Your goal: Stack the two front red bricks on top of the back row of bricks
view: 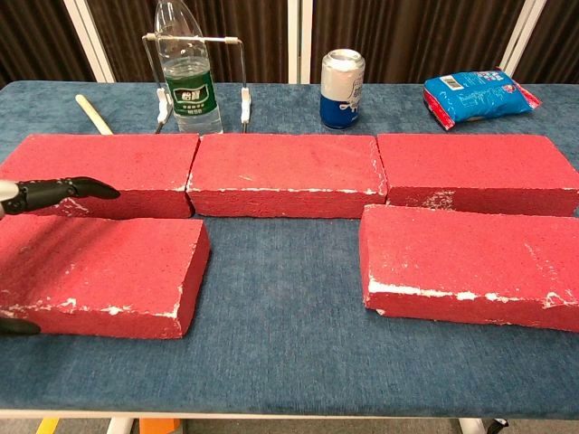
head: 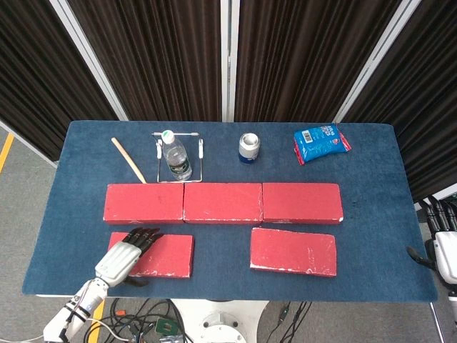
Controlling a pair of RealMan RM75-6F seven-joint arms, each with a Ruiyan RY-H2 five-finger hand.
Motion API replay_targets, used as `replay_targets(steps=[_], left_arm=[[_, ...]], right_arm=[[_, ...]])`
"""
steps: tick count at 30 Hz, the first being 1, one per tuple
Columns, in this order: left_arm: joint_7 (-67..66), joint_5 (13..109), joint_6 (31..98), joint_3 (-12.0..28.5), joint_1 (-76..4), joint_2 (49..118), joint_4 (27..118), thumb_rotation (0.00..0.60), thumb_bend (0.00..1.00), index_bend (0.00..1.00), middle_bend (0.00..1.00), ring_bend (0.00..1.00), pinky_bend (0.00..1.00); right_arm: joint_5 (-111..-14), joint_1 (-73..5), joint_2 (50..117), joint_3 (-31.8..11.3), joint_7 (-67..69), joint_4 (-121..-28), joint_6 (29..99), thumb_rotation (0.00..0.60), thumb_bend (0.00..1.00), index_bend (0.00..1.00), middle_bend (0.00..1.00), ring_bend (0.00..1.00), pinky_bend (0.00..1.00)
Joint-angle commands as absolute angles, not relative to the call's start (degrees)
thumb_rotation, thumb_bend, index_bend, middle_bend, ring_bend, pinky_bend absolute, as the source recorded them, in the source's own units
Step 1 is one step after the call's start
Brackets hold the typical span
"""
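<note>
Two front red bricks lie low on the blue counter (head: 221, 279): the left front brick (head: 166, 255) lower left, the right front brick (head: 293, 251) right of centre, both just below the back row of bricks (head: 223, 203). The left hand (head: 127, 253) hovers spread over the left brick's near end. Behind the row stand a wooden stick (head: 128, 159), water bottle (head: 175, 155) in a wire rack (head: 180, 153), can (head: 248, 148) and blue packet (head: 321, 142). The right hand (head: 443, 243), at the right edge, holds nothing, fingers apart.

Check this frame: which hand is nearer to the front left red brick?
Left. The left hand is over the front left red brick's left end, fingers spread above it. The right hand hangs off the table's right edge, beyond the other front brick.
</note>
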State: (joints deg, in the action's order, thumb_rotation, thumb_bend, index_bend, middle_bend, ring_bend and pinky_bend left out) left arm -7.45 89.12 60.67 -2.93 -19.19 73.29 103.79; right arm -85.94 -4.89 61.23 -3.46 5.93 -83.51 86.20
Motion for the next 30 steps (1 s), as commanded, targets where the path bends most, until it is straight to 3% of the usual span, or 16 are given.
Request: replay_targets(steps=[1, 11, 21, 30], left_arm=[[-7.58, 88.39, 59.97, -3.03, -19.69, 73.76, 103.25, 0.6, 0.0, 0.0, 0.0, 0.0, 0.0], [-6.51, 85.87, 58.22, -2.29, -21.53, 74.79, 101.03, 0.6, 0.0, 0.0, 0.0, 0.0, 0.0], [-3.81, 82.27, 52.34, -1.94, -25.1, 73.28, 101.07, 0.6, 0.0, 0.0, 0.0, 0.0, 0.0], [-0.18, 82.04, 51.91, -1.71, -26.25, 72.39, 102.68, 0.6, 0.0, 0.0, 0.0, 0.0, 0.0]], right_arm=[[-85.96, -4.85, 61.41, -3.41, 6.04, -83.54, 86.05, 0.6, 0.1, 0.0, 0.0, 0.0, 0.0], [-86.18, -4.85, 61.81, -3.22, 5.93, -82.75, 85.29, 0.6, 0.1, 0.0, 0.0, 0.0, 0.0], [-86.1, -4.72, 62.59, -3.53, 7.87, -80.69, 85.32, 0.6, 0.11, 0.0, 0.0, 0.0, 0.0], [-86.16, -4.61, 63.55, -3.7, 9.03, -78.79, 85.46, 0.6, 0.12, 0.0, 0.0, 0.0, 0.0]])
